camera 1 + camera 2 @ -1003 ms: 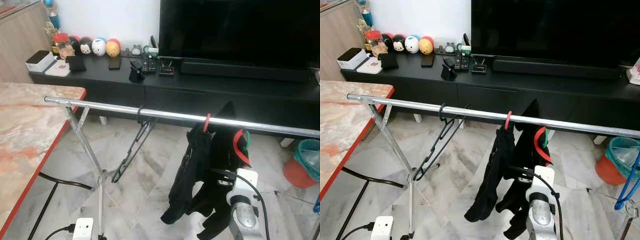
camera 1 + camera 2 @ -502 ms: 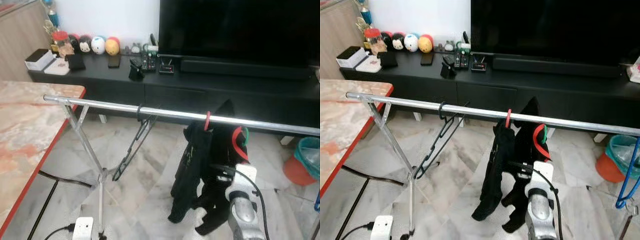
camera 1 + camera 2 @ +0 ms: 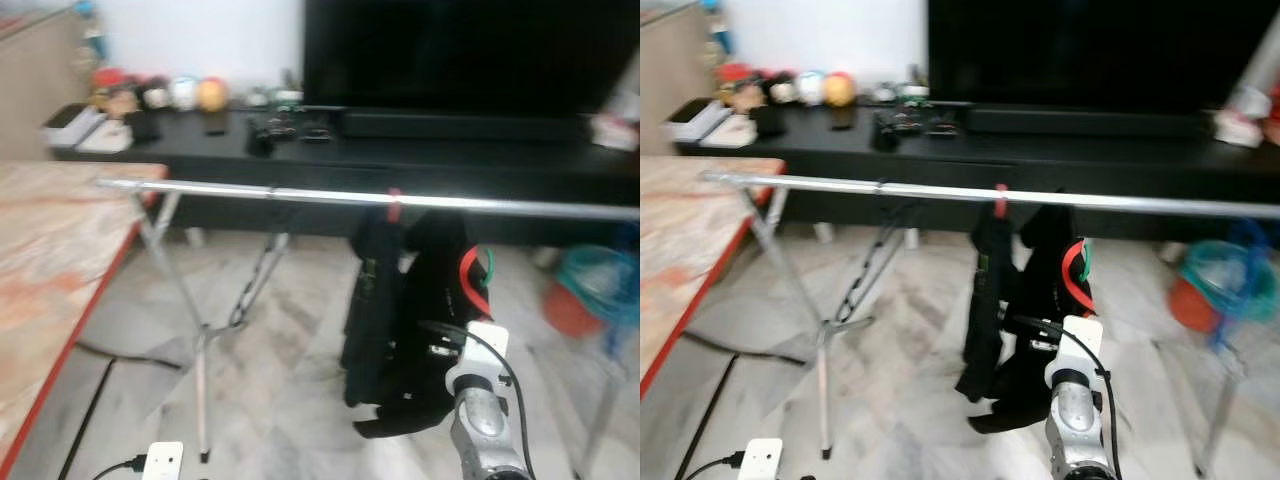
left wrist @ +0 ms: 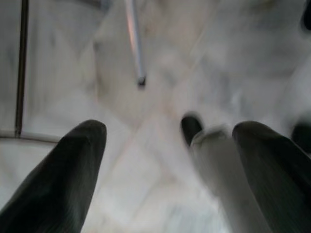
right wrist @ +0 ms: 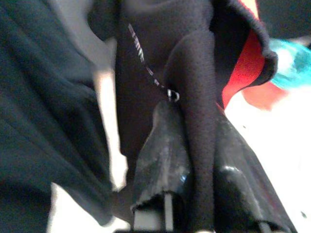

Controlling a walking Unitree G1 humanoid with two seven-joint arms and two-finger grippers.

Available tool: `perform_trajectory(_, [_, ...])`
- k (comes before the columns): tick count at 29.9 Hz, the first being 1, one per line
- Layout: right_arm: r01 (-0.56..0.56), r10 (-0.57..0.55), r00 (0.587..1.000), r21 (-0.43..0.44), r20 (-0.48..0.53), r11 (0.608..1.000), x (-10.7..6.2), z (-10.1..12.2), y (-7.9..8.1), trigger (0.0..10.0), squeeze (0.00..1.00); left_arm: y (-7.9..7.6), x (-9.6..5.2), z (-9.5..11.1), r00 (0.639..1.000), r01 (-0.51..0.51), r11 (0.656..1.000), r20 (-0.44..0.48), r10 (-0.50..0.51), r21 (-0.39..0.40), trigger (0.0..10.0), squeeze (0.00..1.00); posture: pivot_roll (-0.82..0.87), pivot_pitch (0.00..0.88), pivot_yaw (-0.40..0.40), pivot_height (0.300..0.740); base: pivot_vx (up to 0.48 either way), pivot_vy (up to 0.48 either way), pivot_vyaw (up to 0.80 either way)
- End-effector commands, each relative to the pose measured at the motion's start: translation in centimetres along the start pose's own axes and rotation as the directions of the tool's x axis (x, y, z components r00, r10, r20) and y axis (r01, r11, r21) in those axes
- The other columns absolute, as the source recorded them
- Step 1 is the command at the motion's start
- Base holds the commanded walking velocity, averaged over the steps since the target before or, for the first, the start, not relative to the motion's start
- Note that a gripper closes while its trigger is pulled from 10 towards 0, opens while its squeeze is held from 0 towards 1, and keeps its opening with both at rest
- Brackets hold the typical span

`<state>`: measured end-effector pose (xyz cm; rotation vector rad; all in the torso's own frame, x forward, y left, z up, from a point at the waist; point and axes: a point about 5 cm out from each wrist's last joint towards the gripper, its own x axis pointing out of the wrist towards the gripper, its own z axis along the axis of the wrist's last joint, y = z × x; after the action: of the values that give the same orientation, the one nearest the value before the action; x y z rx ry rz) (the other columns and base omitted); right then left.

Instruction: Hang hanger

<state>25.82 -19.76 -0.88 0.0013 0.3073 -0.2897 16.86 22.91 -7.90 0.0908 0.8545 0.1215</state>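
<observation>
The robot's right hand (image 5: 194, 145) is raised before a metal clothes rail, its two black fingers (image 5: 163, 150) pinched tight on a fold of a black garment (image 3: 420, 300) with red trim. The silver right arm (image 3: 480, 420) rises from the lower edge of the head view, a black cable looping over its wrist. Another black garment hangs from a red hanger (image 3: 394, 206) whose hook sits over the rail (image 3: 330, 196) near its middle; the held garment is on a red and green hanger, off the rail.

The left hand (image 4: 165, 145) hangs low over the pale marble floor (image 3: 290, 350), its fingers (image 4: 68, 165) spread wide apart and holding nothing; a thin metal leg end and a dark metal leg stand on the floor below it.

To the robot's left stands a marble-topped bench (image 3: 50, 270) with a red edge. The white top of the robot's left wrist shows near the rail's crossed metal legs (image 3: 195, 330). A dark empty hanger (image 3: 260, 275) dangles from the rail left of the garment.

Beyond the rail runs a long black TV cabinet (image 3: 450, 165) carrying a large dark television (image 3: 460, 55), round toy figures (image 3: 185, 92) and small gadgets. A teal-lined orange bin (image 3: 585, 295) stands on the floor at far right.
</observation>
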Motion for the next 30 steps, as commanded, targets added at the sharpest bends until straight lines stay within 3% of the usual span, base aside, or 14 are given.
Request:
perform_trajectory(1, [-0.004,0.004,0.999,-0.003,0.051,1.0,0.74,1.43,0.15,10.0,0.0,-0.49,-0.27,-0.99,1.0,0.01,1.0,-0.025,-0.011,-0.009,10.0,0.0,-0.03,0.0,-0.001,0.74,-0.349,0.0,0.0])
perform_trajectory(30, [-0.004,0.004,0.999,0.001,0.047,1.0,1.14,1.84,0.51,10.0,0.0,-0.02,-0.2,-0.57,1.0,-0.004,1.0,-0.006,0.003,-0.02,10.0,0.0,-0.02,0.0,0.003,0.74,-0.351,0.0,0.0])
